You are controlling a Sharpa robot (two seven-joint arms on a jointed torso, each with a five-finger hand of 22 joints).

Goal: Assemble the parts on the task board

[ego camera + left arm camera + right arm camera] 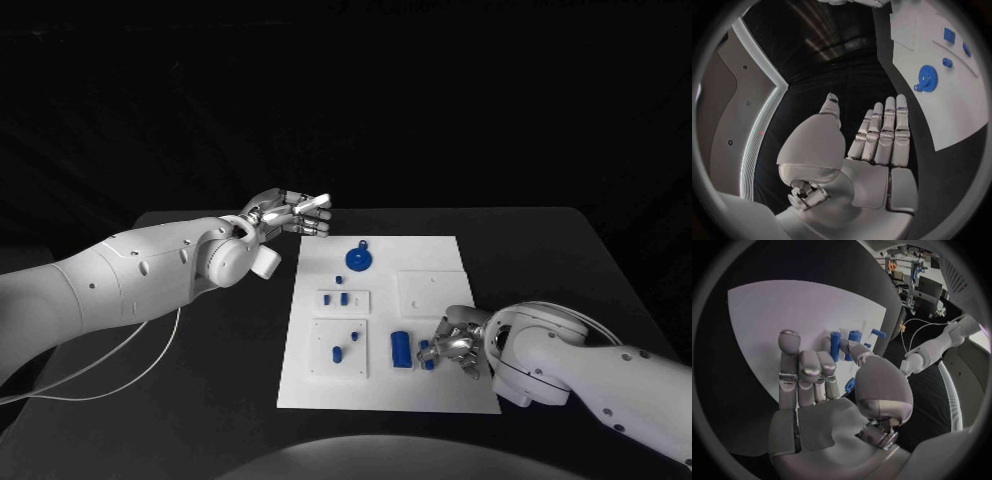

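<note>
The white task board point(378, 385) lies in the middle of the black table. A blue gear point(358, 261) rests near its far end and shows in the left wrist view as well point(927, 78). Small blue pegs point(336, 298) stand in the left insets, and a blue cylinder point(400, 346) stands mid-board. My right hand point(459, 342) is low over the board's right side, fingers curled, pinching a small blue peg point(850, 385) against the thumb. More blue pegs point(835, 346) stand just beyond its fingertips. My left hand point(289, 213) hovers off the board's far left corner, fingers straight and holding nothing point(879, 135).
A raised white square plate point(428, 290) sits on the board's right half. A white cable point(130, 360) trails from my left arm across the table's left side. Bare black table point(577, 260) surrounds the board.
</note>
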